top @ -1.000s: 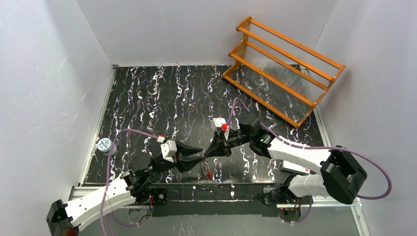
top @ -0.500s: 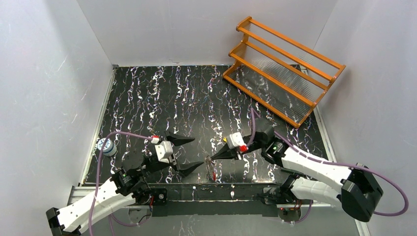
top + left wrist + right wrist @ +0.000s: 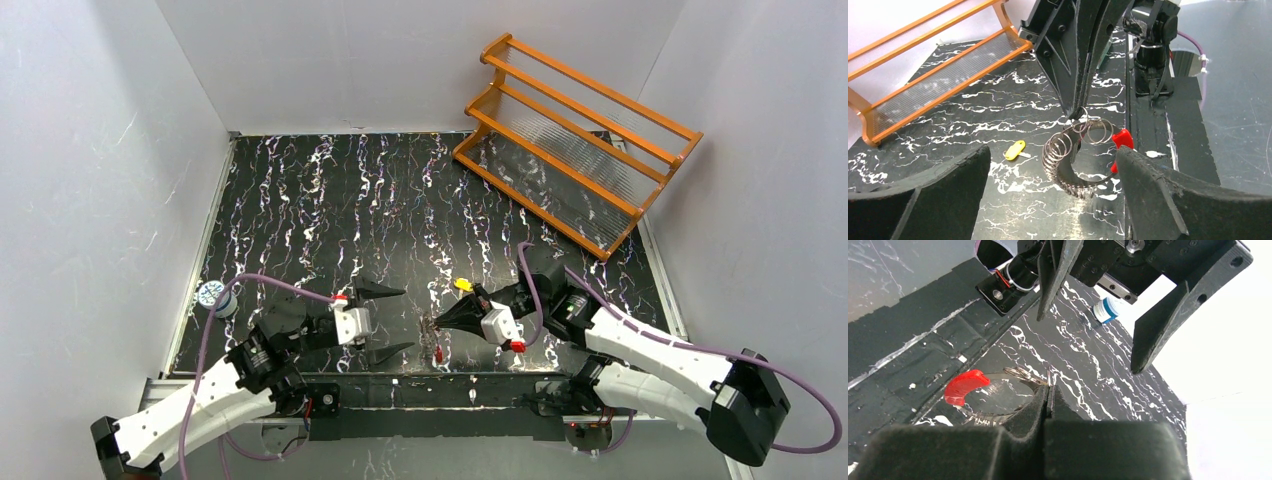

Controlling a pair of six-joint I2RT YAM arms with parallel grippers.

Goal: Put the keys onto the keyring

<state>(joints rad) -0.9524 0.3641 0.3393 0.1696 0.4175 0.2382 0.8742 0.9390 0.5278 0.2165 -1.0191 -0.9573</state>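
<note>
**Pinching the keyring with the right arm, left arm standing off**

The grippers were meeting tip to tip a second ago and are now sitting apart. The left gripper (image 3: 405, 320) is spreading wide and holding nothing. The right gripper (image 3: 438, 322) is clamping the keyring (image 3: 1068, 156) by the near edge of the mat (image 3: 300, 200). The silver key is getting lost among the coils, so I cannot tell where it is. The keyring's red end is pointing toward the near edge. The yellow key (image 3: 463, 284) is lying flat just beyond the keyring.

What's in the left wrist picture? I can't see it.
The right arm's black end effector, shut, pinches a coiled silvery wire keyring with a red section, framed by the open left end effector. A small yellow key lies beside it on the black marbled table.
</note>
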